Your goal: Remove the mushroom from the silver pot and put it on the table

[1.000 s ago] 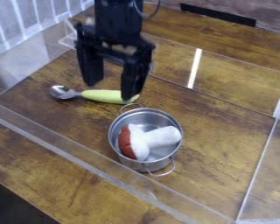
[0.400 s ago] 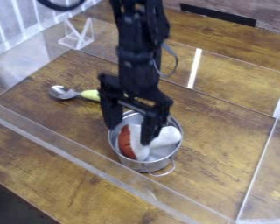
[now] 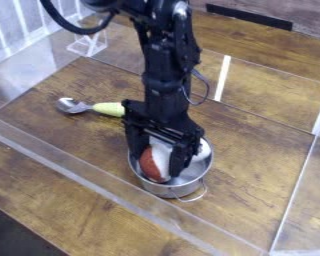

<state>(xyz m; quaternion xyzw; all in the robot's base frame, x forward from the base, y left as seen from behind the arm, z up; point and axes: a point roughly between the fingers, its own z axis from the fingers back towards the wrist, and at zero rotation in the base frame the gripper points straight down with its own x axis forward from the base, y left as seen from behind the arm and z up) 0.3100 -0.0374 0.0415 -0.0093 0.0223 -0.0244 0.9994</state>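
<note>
The silver pot (image 3: 176, 182) sits on the table (image 3: 69, 150) near the front acrylic wall. Inside it lies the mushroom (image 3: 152, 161) on its side, red-brown cap toward the left, its white stem mostly hidden behind a finger. My gripper (image 3: 164, 160) points straight down and stands open, its black fingers (image 3: 136, 152) lowered into the pot on either side of the mushroom. I see no grip on it.
A spoon (image 3: 85, 106) with a yellow-green handle lies on the table left of the pot. Clear acrylic walls (image 3: 69, 175) edge the table at the front, left and right. A small clear stand (image 3: 85, 40) is at the back left.
The arm has come forward and down from above the spoon; the open fingers now reach into the pot around the mushroom. Pot and mushroom have shifted slightly to the right; the spoon has stayed put.
</note>
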